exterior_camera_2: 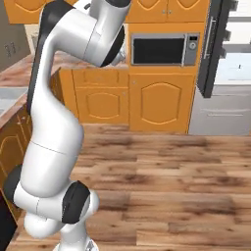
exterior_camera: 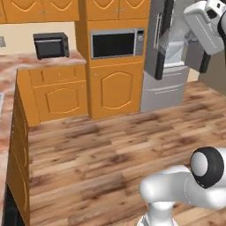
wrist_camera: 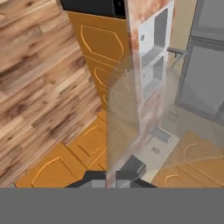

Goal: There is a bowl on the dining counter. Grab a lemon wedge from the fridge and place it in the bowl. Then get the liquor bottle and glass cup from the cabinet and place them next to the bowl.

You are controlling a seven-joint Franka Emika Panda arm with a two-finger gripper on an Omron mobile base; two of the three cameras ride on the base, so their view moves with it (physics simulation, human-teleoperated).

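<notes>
Claw closed around a clear glass cup, seen at 6 o'clock in the hand view; carried high, presumably to clear the tabletop during transit. Fridge stands open at 2 o'clock, beside the microwave.

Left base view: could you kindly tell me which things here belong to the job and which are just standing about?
Job: glass cup, held in the shut gripper; fridge, door open.
Standing about: microwave; toaster oven.
</notes>
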